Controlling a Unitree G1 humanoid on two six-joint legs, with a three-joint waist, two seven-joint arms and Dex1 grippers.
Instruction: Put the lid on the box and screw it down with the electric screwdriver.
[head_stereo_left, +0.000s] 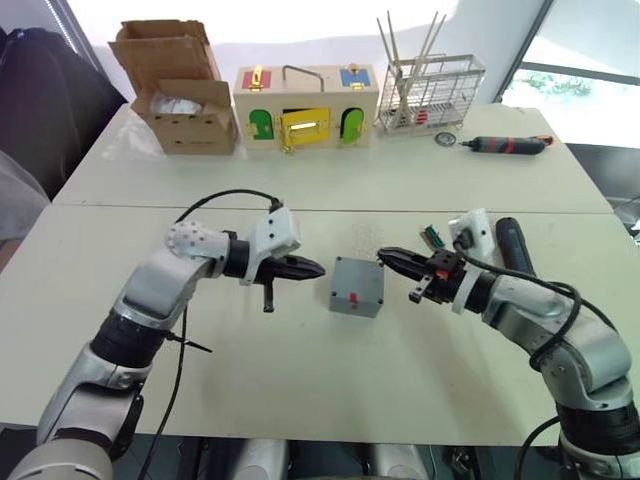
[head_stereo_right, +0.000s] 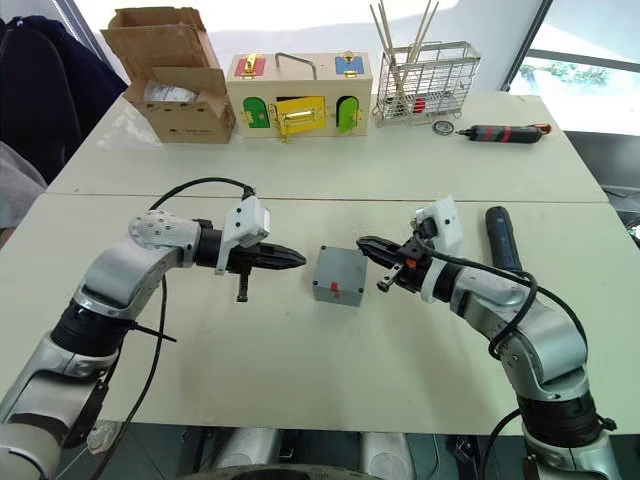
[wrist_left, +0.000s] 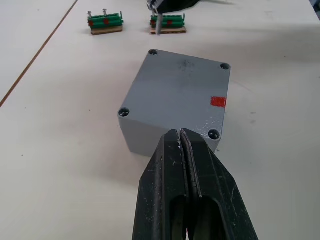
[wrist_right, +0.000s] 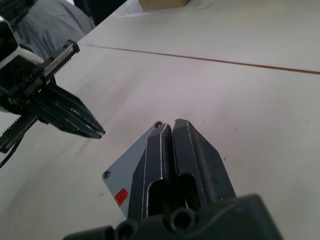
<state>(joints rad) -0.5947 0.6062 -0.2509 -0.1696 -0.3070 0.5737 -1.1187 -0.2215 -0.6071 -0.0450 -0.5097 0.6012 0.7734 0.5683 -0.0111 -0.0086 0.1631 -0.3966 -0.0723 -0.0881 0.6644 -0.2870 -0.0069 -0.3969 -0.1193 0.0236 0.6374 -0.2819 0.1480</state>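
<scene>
The box (head_stereo_left: 357, 286) sits on the worktop (head_stereo_left: 300, 370), with a flat grey face bearing four corner screw holes turned up. The small red mark shows on that same face in the wrist views. Judged from this, the lid (wrist_left: 180, 90) is already seated on the box; the seam between the two cannot be made out clearly.

The left tool (head_stereo_left: 312, 268) hovers just beside the box on its left, fingers pressed together and holding nothing. The right tool (head_stereo_left: 392, 262) hovers just beside the box on its right, fingers likewise together and empty. Neither tool touches the box. They point at each other across it.

The screwdriver (head_stereo_left: 515, 246) lies flat on the worktop, to the right of the box and beyond the right forearm, untouched. Two small green terminal blocks (wrist_left: 106, 22) lie on the far right side of the box, near the right tool.

Step in hand, as a judgement: lid placement appears complete; screw-down has not begun.

Next move calls for:
- Opening the right tool and reaching away from the box to the screwdriver.
- Gripping the thick barrel so the bit can point down.
- Aligning the bit with one corner hole.
- Steadying the box with the left tool, since the box is light and may twist under torque.
</scene>
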